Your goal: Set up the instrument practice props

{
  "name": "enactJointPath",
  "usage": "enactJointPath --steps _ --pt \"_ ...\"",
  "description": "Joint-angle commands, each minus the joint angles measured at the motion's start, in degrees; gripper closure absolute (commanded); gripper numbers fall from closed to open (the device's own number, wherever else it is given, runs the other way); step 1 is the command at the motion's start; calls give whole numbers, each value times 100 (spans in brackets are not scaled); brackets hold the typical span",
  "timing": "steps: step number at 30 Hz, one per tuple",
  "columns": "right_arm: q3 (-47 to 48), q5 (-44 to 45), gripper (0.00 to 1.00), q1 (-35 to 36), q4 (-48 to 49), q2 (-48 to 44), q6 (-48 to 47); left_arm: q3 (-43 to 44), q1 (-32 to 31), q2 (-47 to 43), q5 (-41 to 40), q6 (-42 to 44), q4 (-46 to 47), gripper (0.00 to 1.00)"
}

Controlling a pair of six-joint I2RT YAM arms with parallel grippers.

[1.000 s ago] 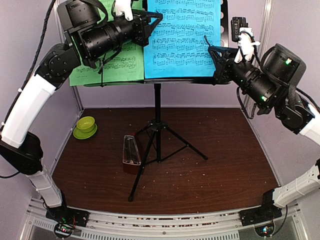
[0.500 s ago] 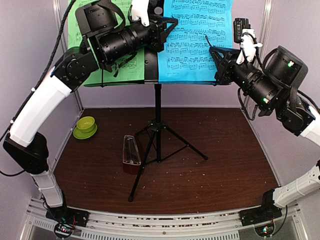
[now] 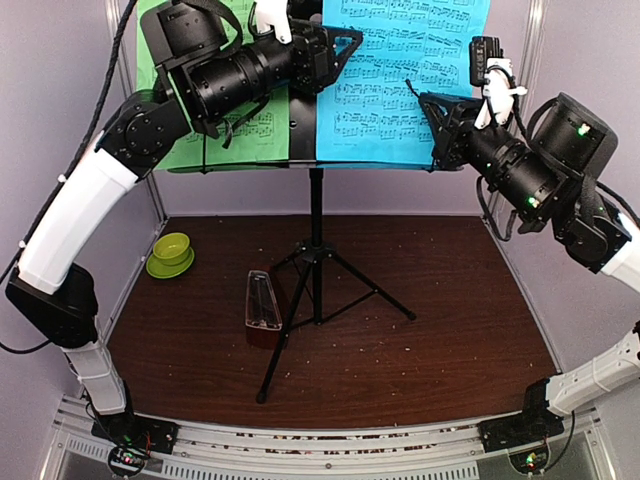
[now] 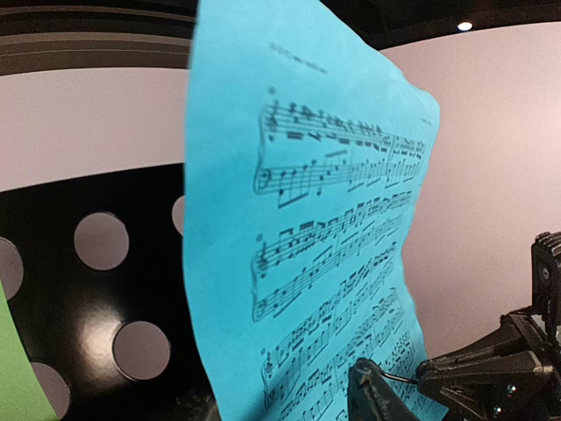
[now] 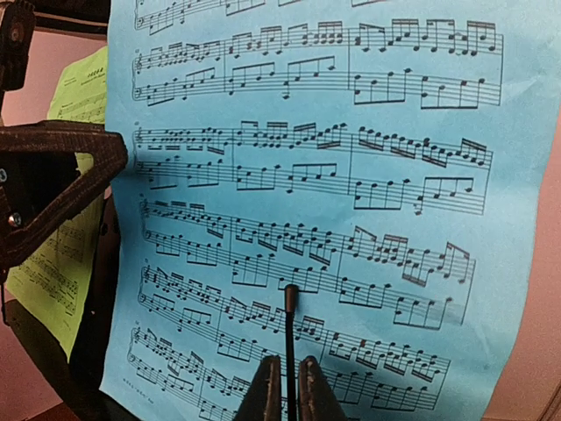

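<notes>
The black music stand stands mid-table, its hole-punched desk holding a green sheet on the left and a blue sheet on the right. My left gripper is up at the blue sheet's left edge. In the left wrist view it is open, with that edge of the blue sheet between the fingers. My right gripper is shut on a thin black wire holder that lies across the front of the blue sheet. The reddish-brown metronome stands by the tripod legs.
A small lime-green bowl sits at the table's left side. The tripod legs spread across the middle of the dark table. Pale walls with metal posts close in the left, right and back.
My left gripper carried the blue sheet to the right, off the green one, then opened. The right gripper barely moved, still on the wire.
</notes>
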Motion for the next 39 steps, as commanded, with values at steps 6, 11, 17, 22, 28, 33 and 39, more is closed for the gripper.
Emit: enactJointPath --steps 6,11,17,22,28,33,39 --pt "-35 -35 74 -11 85 -176 3 251 -98 -217 162 141 229 39" --pt "-25 -57 68 -15 88 -186 10 171 -123 -383 429 139 200 30" --pt "-21 -89 54 -15 40 -252 15 16 -123 -766 325 114 54 25" --pt "21 -191 41 -15 -73 -311 26 -224 -123 -1252 -154 110 -156 24" --pt "99 -447 27 -14 -400 -410 135 -1169 38 -2219 -1163 -242 -266 25" --pt "167 -568 18 -12 -841 -545 264 -2319 754 -3424 -1371 -1120 -432 31" --pt "267 -742 6 -16 -1492 -749 364 -3126 873 -4274 -2221 -1297 -875 33"
